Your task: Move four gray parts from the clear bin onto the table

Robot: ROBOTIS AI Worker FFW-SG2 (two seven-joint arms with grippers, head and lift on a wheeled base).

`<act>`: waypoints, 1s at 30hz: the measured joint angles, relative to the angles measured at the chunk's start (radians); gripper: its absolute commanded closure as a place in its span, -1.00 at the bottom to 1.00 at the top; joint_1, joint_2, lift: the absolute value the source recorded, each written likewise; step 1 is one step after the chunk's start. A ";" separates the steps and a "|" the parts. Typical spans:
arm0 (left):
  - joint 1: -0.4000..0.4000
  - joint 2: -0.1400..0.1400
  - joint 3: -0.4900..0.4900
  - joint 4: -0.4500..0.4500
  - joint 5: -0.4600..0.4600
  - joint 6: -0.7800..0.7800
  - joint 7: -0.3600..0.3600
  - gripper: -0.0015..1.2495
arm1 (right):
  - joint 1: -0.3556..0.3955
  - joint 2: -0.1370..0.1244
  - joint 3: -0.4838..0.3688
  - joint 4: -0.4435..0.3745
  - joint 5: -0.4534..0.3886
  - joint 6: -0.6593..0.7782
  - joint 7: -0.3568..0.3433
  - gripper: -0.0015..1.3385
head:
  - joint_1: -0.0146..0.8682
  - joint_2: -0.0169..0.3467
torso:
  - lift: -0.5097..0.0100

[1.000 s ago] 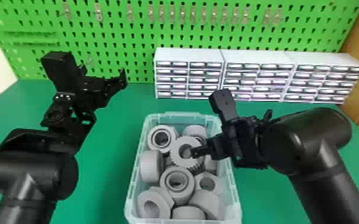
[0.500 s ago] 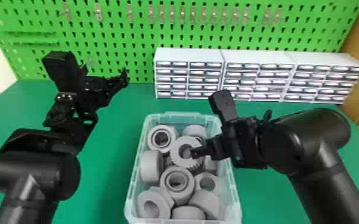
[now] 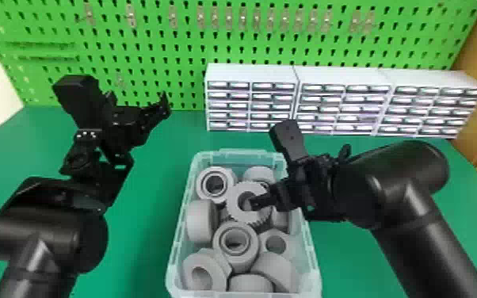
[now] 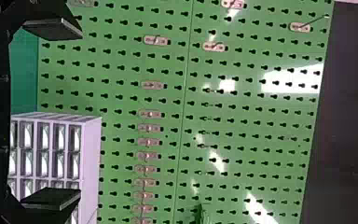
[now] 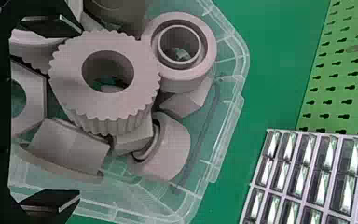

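You've got the clear bin (image 3: 245,152) at bottom center of the head view, long axis running top to bottom, on the green table (image 3: 142,237). Gray parts are piled inside. The toothed gear (image 3: 233,204) sits upper middle in the bin: hole faces up at the camera, slightly tilted, so its axis comes roughly toward you. The ring (image 3: 204,179) at the bin's upper left and the bigger ring (image 3: 234,262) below the gear also have holes up. The drum (image 3: 199,221) by the left wall lies on its side, axis roughly left to right. The nut (image 3: 192,265), lower left, shows its hole upward. Your right gripper (image 3: 301,176), right of center, has its fingers spread, nothing grasped; one tip appears over the gear's hole, contact unclear. Your left gripper (image 3: 136,103), upper left, is released and empty, in front of the pegboard (image 3: 162,43). White drawers (image 3: 251,71) stand upper right.
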 measured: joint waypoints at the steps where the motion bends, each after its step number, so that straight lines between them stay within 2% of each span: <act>1: 0.000 0.001 0.000 0.001 0.000 0.000 0.000 -0.84 | -0.003 0.000 0.003 0.006 0.004 -0.004 0.000 -0.88 | 0.57 -0.72 | 0.77; 10: 0.007 -0.002 0.003 0.029 -0.018 -0.030 -0.001 -0.84 | -0.024 0.000 0.023 0.091 0.017 -0.081 0.005 -0.88 | 0.57 -0.72 | 0.77; 19: 0.015 -0.010 0.003 0.045 -0.031 -0.051 -0.002 -0.84 | -0.047 0.007 0.059 0.186 0.128 -0.187 0.144 -0.87 | 0.57 -0.72 | 0.77; 30: 0.018 -0.011 -0.005 0.054 -0.030 -0.051 -0.002 -0.84 | -0.080 0.011 0.106 0.292 0.196 -0.279 0.213 -0.87 | 0.57 -0.72 | 0.77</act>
